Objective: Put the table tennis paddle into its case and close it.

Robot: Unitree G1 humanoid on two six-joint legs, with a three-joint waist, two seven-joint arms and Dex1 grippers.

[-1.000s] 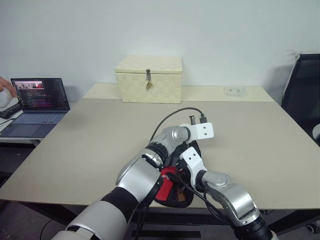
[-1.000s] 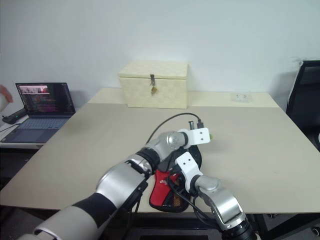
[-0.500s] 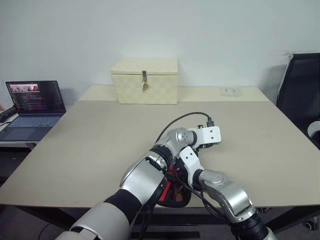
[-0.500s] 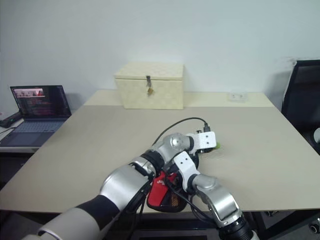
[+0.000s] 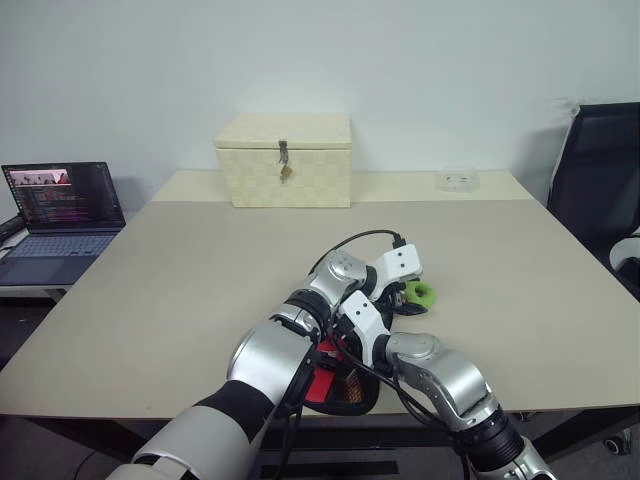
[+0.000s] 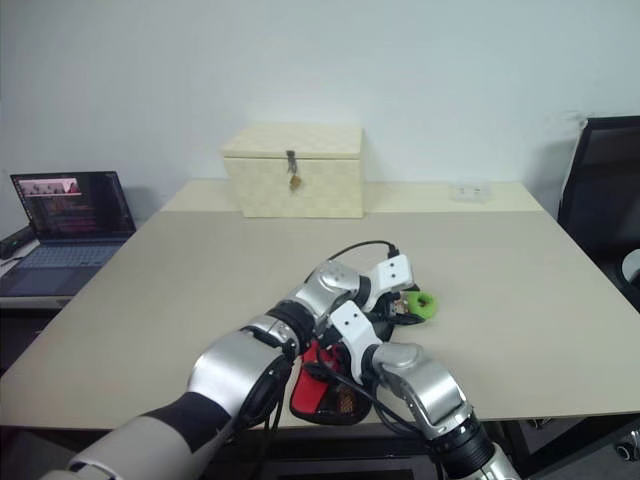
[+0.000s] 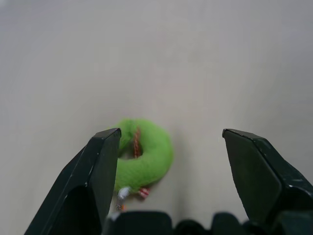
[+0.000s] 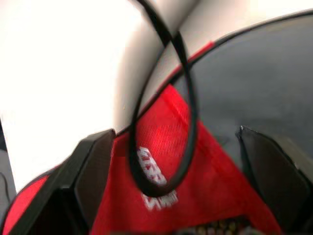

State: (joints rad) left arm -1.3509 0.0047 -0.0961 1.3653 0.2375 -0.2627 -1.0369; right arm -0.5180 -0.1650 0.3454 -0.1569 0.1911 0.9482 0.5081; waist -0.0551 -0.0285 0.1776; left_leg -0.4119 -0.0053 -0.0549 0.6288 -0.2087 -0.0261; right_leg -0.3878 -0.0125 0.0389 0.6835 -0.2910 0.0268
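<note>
Left gripper (image 7: 168,142) now spread wide and drawn back off the green ring (image 7: 145,154), which lay pinched a second ago and now rests loose on the table (image 5: 180,290) just past the case (image 6: 325,395). Case flat at the table's near edge, red end nearest, under both arms; paddle hidden. Right gripper (image 8: 171,142) wide apart over the case's red fabric, holding nothing; cream box (image 5: 284,160) well beyond the case.
</note>
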